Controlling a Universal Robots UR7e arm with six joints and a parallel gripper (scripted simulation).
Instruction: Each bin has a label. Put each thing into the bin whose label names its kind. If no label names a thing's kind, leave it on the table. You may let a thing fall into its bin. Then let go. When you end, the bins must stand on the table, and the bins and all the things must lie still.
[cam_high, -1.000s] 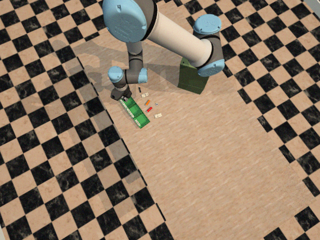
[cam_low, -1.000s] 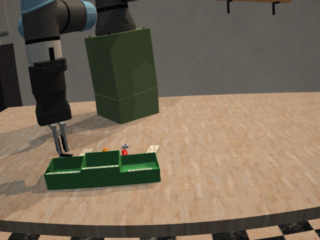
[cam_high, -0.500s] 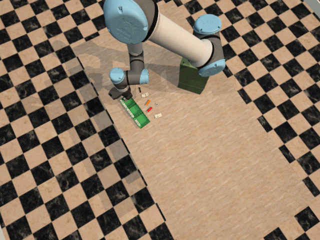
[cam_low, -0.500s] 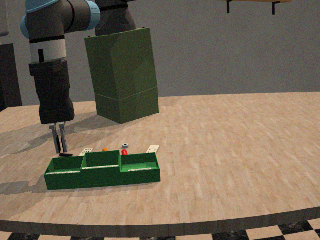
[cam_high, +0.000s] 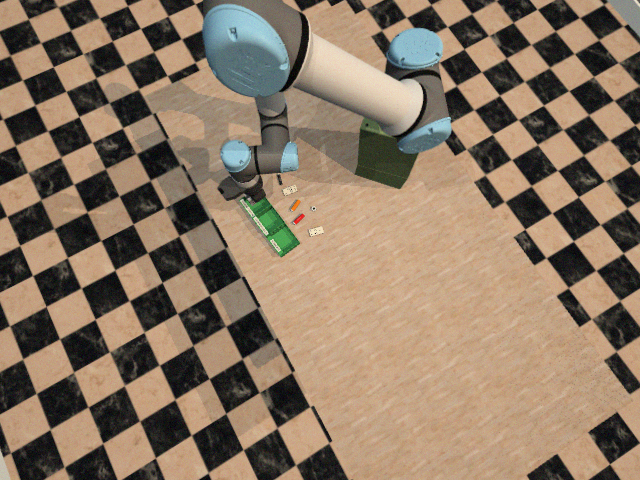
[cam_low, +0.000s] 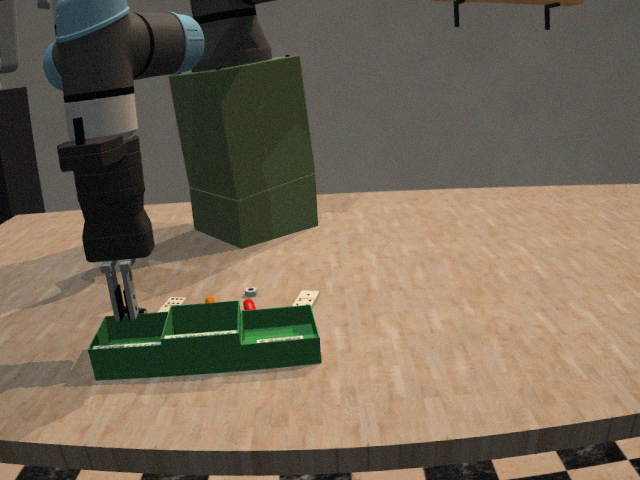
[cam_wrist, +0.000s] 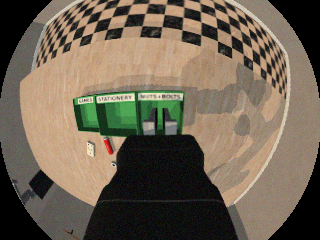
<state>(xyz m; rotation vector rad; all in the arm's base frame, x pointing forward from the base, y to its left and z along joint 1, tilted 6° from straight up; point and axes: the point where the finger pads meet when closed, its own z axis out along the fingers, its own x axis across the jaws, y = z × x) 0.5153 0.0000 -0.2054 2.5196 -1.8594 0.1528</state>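
Note:
My gripper (cam_low: 125, 316) (cam_wrist: 160, 114) is slightly open, its tips over the NUTS+BOLTS bin (cam_low: 128, 363); nothing shows between them. The STATIONERY bin (cam_low: 201, 356) is in the middle, the GAMES bin (cam_low: 281, 354) at the other end. All three green bins look empty where visible. On the table lie a domino (cam_high: 290, 190) (cam_low: 174, 301), another domino (cam_high: 316, 230) (cam_low: 307, 297) (cam_wrist: 90, 149), an orange stick-like thing (cam_high: 295, 205) (cam_low: 210, 299), a red one (cam_high: 298, 219) (cam_low: 249, 304) (cam_wrist: 108, 145), a grey nut (cam_high: 313, 208) (cam_low: 250, 291) (cam_wrist: 114, 164) and a small black thing (cam_high: 279, 179).
The dark green pedestal (cam_high: 385, 157) (cam_low: 268, 155) stands behind the loose things. The bins stand in a row near the edge of the table (cam_low: 439, 335), with low walls between them. The loose things lie on the pedestal side of the bins.

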